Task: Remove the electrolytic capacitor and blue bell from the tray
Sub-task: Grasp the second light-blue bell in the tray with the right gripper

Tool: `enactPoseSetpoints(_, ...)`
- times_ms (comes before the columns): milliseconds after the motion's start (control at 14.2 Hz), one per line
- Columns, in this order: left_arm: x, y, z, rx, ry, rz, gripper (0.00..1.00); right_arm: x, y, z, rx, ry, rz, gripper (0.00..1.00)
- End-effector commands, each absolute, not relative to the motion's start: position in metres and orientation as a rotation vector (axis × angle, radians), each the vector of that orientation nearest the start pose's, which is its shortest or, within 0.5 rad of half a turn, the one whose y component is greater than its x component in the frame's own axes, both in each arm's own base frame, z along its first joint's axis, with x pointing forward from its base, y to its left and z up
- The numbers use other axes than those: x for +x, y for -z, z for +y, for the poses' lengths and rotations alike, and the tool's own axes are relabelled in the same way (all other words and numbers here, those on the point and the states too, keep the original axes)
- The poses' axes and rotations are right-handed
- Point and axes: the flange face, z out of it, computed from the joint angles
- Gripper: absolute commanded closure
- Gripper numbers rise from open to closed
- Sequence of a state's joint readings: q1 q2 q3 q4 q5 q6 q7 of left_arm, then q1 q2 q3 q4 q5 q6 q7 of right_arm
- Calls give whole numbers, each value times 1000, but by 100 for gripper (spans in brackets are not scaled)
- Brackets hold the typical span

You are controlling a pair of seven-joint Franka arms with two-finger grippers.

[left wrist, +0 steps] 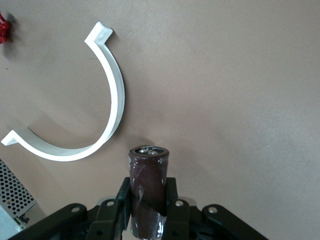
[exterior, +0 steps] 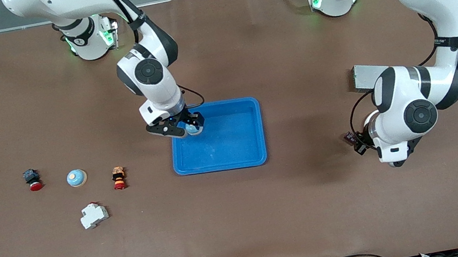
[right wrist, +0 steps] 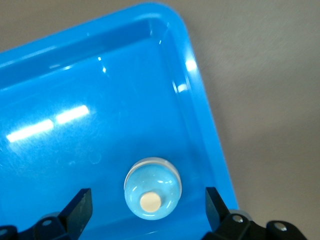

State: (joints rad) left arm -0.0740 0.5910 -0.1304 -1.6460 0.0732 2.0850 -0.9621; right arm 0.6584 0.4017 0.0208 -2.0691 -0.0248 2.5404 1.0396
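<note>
A light-blue bell [right wrist: 152,189] with a cream button sits in the blue tray [exterior: 221,166], in the corner toward the right arm's end, farther from the front camera [exterior: 193,128]. My right gripper [right wrist: 148,201] hangs over it, open, its fingers apart from the bell on either side. My left gripper [left wrist: 148,200] is shut on a dark brown capacitor [left wrist: 148,167], which points out past the fingers. In the front view that gripper [exterior: 358,142] is over the brown table toward the left arm's end.
A second blue bell [exterior: 76,177], a black-and-red button [exterior: 32,179], an orange-and-red button [exterior: 118,177] and a white breaker [exterior: 93,215] lie toward the right arm's end. A grey metal box [exterior: 367,76] and a white curved clip [left wrist: 105,100] lie near the left gripper.
</note>
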Motion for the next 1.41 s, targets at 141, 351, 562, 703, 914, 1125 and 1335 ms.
enactPoseSetpoints(141, 655, -247, -125, -2873, -218, -1061, 100, 450, -211, 396, -3061, 110, 542, 0)
enactPoseSetpoints(351, 650, -241, -124, -2863, -235, -1056, 100, 448, -206, 396, -3080, 131, 534, 0)
enactPoseSetpoints(562, 645, -236, -109, -2821, -201, -985, 100, 448, -199, 398, -3075, 142, 535, 0)
enactPoseSetpoints(703, 644, -237, -92, -2795, -178, -970, 100, 448, -190, 398, -3073, 146, 534, 0)
enactPoseSetpoints(914, 641, -239, -64, -2803, -196, -922, 100, 448, -189, 399, -3087, 163, 498, 61)
enactPoseSetpoints(1125, 637, -242, -58, -2801, -204, -918, 100, 448, -190, 399, -3077, 164, 545, 100)
enactPoseSetpoints(1335, 634, -240, -45, -2806, -217, -879, 100, 453, -210, 399, -3123, 139, 536, 100)
